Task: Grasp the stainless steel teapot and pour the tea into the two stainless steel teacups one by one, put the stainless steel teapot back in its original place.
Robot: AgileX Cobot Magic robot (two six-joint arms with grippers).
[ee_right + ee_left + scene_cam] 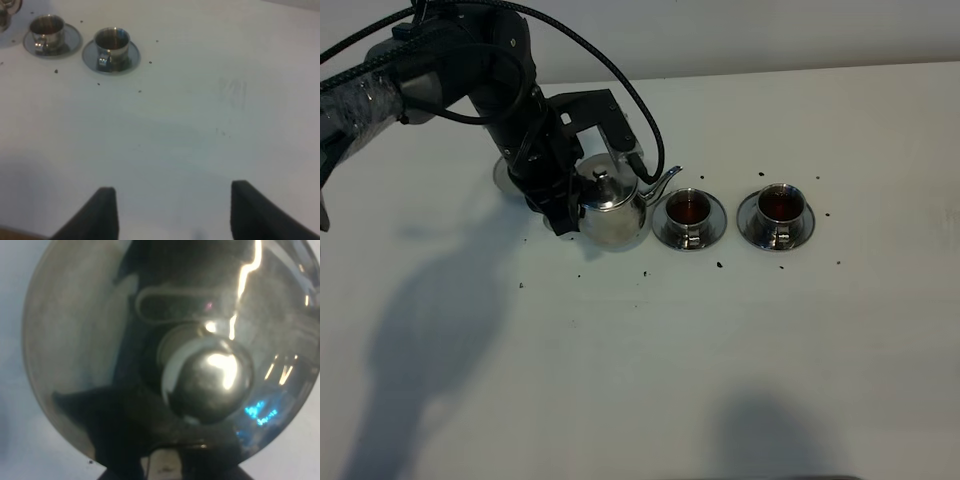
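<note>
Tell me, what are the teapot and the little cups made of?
The teapot looks like polished steel: its belly mirrors the dark arm and lights. The two teacups and their saucers seem the same shiny metal, with bright glints. The table is matte white; its material is unclear.

The desk (770,350) is plain white, flecked with small dark specks around the cups. The stainless steel teapot (610,210) is mirror-bright silver with dark reflections and a glint of blue on its lid. The two stainless steel teacups (689,210) (780,205) and their saucers are the same shiny silver, each holding dark reddish-brown tea. The left claw (560,205) and its cable are black; the right claw's fingers (102,215) are black too.
</note>
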